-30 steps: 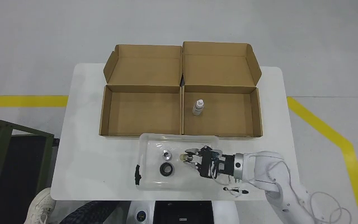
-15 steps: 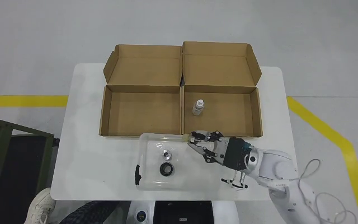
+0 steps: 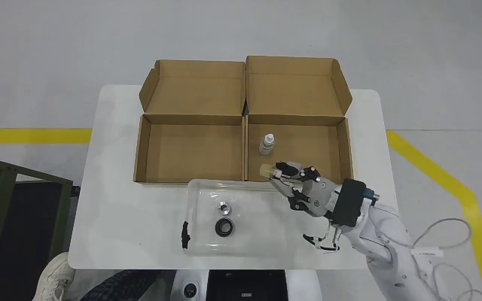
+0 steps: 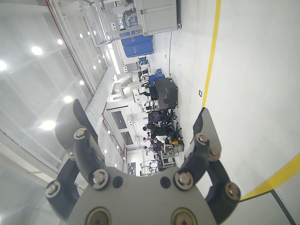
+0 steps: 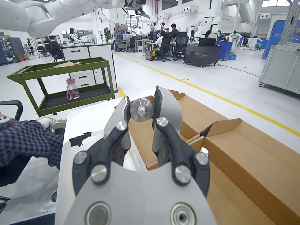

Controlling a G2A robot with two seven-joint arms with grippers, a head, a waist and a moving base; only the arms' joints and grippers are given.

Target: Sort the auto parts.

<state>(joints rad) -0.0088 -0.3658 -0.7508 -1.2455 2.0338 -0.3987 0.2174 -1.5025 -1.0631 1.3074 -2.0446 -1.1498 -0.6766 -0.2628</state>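
Right gripper (image 5: 141, 109) clamps 1 short cylindrical part (image 5: 144, 107) (yellowish, silver metal end) high above the right cardboard box's front wall — left gripper (image 4: 140, 108) gapes wide.

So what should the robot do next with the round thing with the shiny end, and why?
Probably carry it a little farther over the right box, then lower it: the right gripper holds the part above that box's front wall, and another part already stands inside.

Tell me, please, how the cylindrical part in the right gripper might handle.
The cylindrical part looks solid, so probably stiff. Its smooth side could slip in the right gripper or roll once released.
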